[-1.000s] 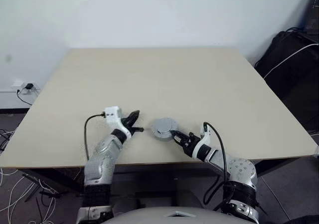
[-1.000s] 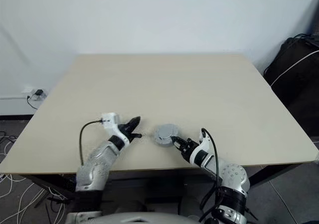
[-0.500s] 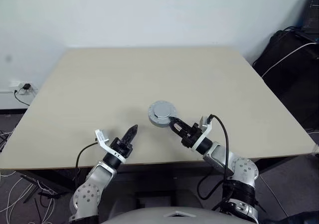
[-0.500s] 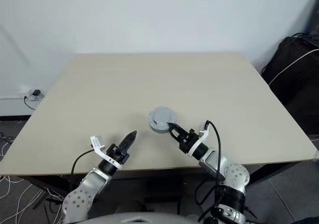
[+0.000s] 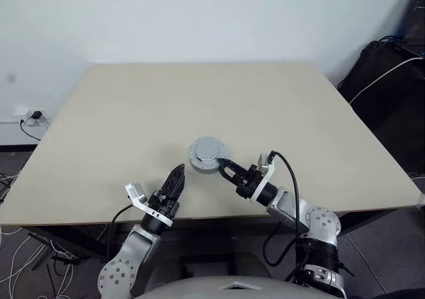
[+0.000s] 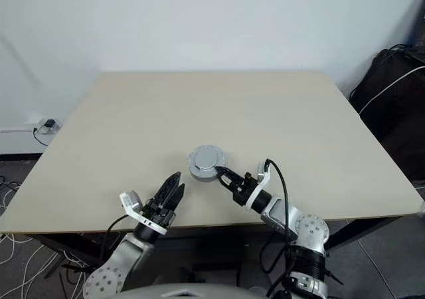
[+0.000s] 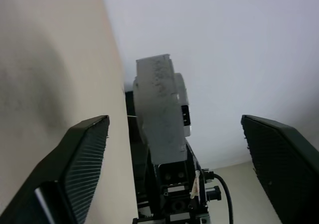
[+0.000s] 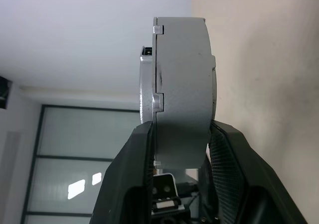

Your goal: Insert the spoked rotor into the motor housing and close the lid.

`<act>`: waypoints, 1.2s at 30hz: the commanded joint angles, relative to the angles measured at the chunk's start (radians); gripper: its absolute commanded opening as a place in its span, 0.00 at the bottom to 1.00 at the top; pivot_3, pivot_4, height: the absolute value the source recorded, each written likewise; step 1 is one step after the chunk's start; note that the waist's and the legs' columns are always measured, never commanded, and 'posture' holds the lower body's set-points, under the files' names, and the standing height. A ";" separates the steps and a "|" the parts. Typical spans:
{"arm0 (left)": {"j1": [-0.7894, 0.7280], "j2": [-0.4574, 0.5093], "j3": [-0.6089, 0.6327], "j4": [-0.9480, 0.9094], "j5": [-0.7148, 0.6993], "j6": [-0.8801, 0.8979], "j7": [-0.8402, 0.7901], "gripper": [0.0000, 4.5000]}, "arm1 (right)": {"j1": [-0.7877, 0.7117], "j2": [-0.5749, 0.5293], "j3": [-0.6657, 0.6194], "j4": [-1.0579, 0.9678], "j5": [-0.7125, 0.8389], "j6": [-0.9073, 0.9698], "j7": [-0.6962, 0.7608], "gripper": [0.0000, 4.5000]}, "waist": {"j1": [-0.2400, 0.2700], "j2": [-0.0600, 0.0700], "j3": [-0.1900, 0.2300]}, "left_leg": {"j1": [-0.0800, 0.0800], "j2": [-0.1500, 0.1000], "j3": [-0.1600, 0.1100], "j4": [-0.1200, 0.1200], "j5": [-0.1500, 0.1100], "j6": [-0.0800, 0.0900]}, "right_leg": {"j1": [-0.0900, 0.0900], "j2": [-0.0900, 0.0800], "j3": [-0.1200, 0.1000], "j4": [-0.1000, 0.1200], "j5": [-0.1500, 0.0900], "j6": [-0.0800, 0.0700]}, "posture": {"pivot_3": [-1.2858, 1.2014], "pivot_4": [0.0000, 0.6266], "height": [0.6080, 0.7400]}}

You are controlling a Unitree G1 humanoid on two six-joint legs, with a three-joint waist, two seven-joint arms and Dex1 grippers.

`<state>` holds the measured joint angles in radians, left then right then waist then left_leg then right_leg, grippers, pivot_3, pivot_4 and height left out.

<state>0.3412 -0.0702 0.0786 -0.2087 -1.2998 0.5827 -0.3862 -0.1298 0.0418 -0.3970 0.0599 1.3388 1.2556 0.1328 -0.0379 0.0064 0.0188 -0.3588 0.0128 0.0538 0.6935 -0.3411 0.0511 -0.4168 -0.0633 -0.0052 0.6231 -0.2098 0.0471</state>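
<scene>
1. Head camera views: a beige table stood against a white wall, with a dark bag and a white cable on the robot's right, beside the table. The right gripper reached forward and to the left over the near part of the table, its two black fingers clamped on the near edge of a round grey assembly, the motor housing with the lid seated on top. The lid's face with its wide raised central disc faced up. The spoked rotor could not be made out. The left gripper stood well apart from the housing, nearer the table's front edge, pointing forward and to the right, touching nothing.

2. Left wrist view: the left gripper's fingers stood wide apart with nothing between them. Beyond them the housing appeared edge-on, gripped from the far side by the right gripper.

3. Right wrist view: the right gripper's fingers pressed against both flat sides of the closed housing, seen edge-on. A seam ran between lid and housing body. The tabletop lay beside it.
</scene>
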 commanded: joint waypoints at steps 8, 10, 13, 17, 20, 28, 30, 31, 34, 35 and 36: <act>-0.022 -0.107 -0.055 0.005 -0.041 -0.024 0.009 0.99 | 0.008 -0.028 0.072 -0.046 0.122 0.056 -0.003 0.28 | 0.000 0.000 0.000 | 0.000 0.000 0.000 0.000 0.000 0.000 | 0.000 0.000 0.000 0.000 0.000 0.000 | 0.52 0.00 1.00; -0.023 -0.108 -0.059 0.005 -0.041 -0.026 0.010 0.99 | 0.014 -0.036 0.086 -0.051 0.139 0.065 -0.010 0.28 | 0.000 0.000 0.000 | 0.000 0.000 0.000 0.000 0.000 0.000 | 0.000 0.000 0.000 0.000 0.000 0.000 | 0.52 0.00 1.00; -0.025 -0.107 -0.065 0.009 -0.041 -0.029 0.012 0.99 | 0.023 -0.051 0.110 -0.057 0.169 0.083 -0.018 0.28 | 0.000 0.000 0.000 | 0.000 0.000 0.000 0.000 0.000 0.000 | 0.000 0.000 0.000 0.000 0.000 0.000 | 0.52 0.00 1.00; -0.030 -0.102 -0.073 0.020 -0.045 -0.023 0.015 0.99 | 0.029 -0.073 0.144 -0.059 0.203 0.093 -0.029 0.28 | 0.000 0.000 0.000 | 0.000 0.000 0.000 0.000 0.000 0.000 | 0.000 0.000 0.000 0.000 0.000 0.000 | 0.52 0.00 1.00; -0.035 -0.096 -0.080 0.029 -0.051 -0.016 0.020 0.99 | 0.028 -0.087 0.161 -0.058 0.220 0.084 -0.035 0.28 | 0.000 0.000 0.000 | 0.000 0.000 0.000 0.000 0.000 0.000 | 0.001 0.000 0.000 0.000 0.000 0.000 | 0.52 0.00 1.00; -0.042 -0.095 -0.083 0.044 -0.068 -0.013 0.031 0.71 | 0.029 -0.112 0.186 -0.056 0.246 0.061 -0.039 0.28 | 0.001 -0.001 0.000 | 0.000 0.000 0.000 0.001 0.000 0.000 | 0.001 0.000 0.000 0.000 0.000 0.000 | 0.52 0.00 1.00; -0.044 -0.093 -0.085 0.046 -0.071 -0.013 0.032 0.56 | 0.030 -0.116 0.190 -0.056 0.249 0.056 -0.040 0.28 | 0.001 -0.001 0.000 | 0.000 0.000 0.000 0.001 0.000 0.000 | 0.001 0.000 0.000 0.000 0.000 0.000 | 0.52 0.00 1.00; -0.045 -0.092 -0.086 0.047 -0.072 -0.013 0.033 0.49 | 0.031 -0.118 0.194 -0.059 0.247 0.052 -0.041 0.28 | 0.001 -0.001 0.000 | 0.000 0.000 0.000 0.001 0.000 0.000 | 0.001 0.000 0.000 0.000 0.000 0.000 | 0.52 0.00 1.00; -0.045 -0.091 -0.087 0.048 -0.077 -0.019 0.036 0.47 | 0.035 -0.121 0.201 -0.076 0.223 0.025 -0.049 0.28 | 0.001 -0.001 0.000 | 0.000 0.000 0.000 0.001 0.000 0.000 | 0.001 0.000 0.000 0.000 0.000 0.000 | 0.52 0.00 1.00; -0.045 -0.091 -0.087 0.048 -0.077 -0.020 0.036 0.47 | 0.035 -0.125 0.205 -0.081 0.215 0.022 -0.046 0.28 | 0.001 -0.001 0.000 | 0.000 0.000 0.000 0.001 0.000 0.000 | 0.001 0.000 0.000 0.000 0.000 0.000 | 0.52 0.00 1.00; -0.046 -0.090 -0.088 0.048 -0.077 -0.021 0.036 0.47 | 0.035 -0.130 0.212 -0.090 0.202 0.017 -0.039 0.28 | 0.001 -0.001 0.000 | 0.000 0.000 0.000 0.001 0.000 0.000 | 0.001 0.000 0.000 0.000 0.000 0.000 | 0.52 0.00 1.00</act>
<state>0.3208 -0.0648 0.0170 -0.1549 -1.3821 0.5645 -0.3494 -0.0759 -0.0901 -0.1898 0.0296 1.5169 1.2889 0.0699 -0.0369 0.0058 0.0187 -0.3586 0.0123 0.0536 0.6947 -0.3412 0.0514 -0.4159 -0.0633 -0.0051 0.6230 -0.2098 0.0472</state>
